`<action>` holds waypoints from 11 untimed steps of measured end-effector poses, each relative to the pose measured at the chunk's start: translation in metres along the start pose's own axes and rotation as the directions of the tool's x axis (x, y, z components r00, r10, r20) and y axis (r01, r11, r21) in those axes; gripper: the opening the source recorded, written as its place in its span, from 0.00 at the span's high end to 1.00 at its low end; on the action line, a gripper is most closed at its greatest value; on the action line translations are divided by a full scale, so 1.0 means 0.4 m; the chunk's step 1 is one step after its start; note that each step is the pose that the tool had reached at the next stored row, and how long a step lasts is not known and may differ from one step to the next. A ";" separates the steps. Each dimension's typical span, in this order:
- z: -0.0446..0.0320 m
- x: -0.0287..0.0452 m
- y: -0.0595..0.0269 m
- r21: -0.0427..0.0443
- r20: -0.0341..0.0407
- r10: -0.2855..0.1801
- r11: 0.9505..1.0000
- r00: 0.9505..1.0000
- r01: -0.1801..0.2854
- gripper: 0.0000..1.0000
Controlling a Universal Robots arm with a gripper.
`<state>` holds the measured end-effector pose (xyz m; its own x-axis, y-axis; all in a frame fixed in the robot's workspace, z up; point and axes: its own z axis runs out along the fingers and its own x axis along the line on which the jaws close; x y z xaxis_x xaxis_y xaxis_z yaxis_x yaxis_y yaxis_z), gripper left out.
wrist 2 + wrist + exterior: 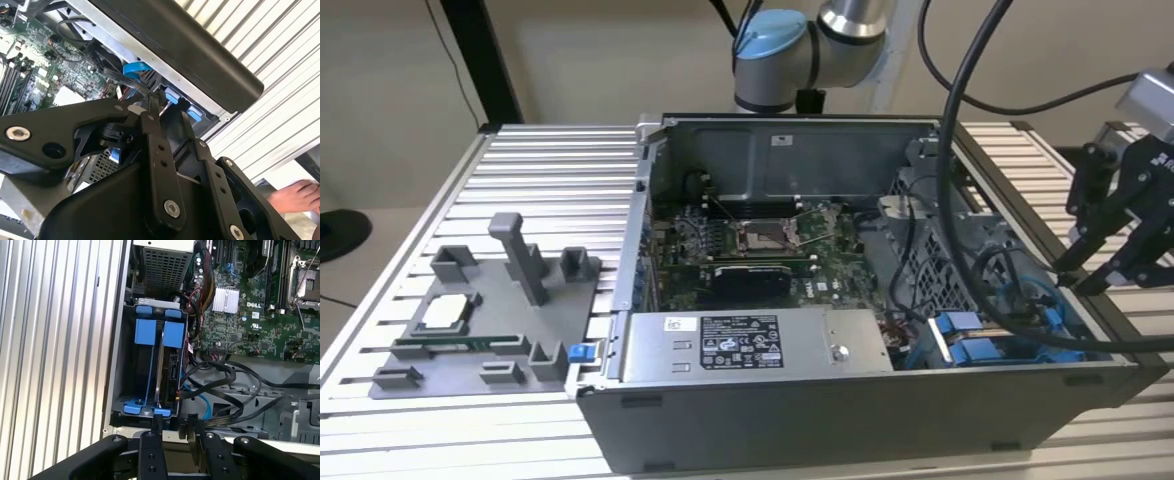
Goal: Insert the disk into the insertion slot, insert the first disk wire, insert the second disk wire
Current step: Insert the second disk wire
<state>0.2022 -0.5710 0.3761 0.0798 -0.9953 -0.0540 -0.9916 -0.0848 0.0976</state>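
Near insertion slot [123, 365] | gripper [172, 421] spread, apparently empty | black cables [225, 375] crowd beside seated disk [172, 367]

In the exterior view the arm [781, 50] shows at the upper middle of the frame as a grey joint with a blue cap, next to a silver tube segment. Its wrist [1154, 100] comes in at the right edge of the frame. The black tool [1083, 278] hangs from the wrist, slanting down and toward the frame's left. In the first wrist view the tool's two fingers [150, 440] stand apart, with nothing gripped between them.
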 end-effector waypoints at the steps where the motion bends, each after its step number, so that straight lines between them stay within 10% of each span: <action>1: 0.001 0.000 0.000 0.000 0.000 0.000 1.000 1.000 0.000 0.00; 11: 0.006 0.001 -0.006 0.002 0.023 -0.002 1.000 1.000 0.002 0.00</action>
<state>0.2044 -0.5711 0.3734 0.0798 -0.9938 -0.0772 -0.9916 -0.0871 0.0955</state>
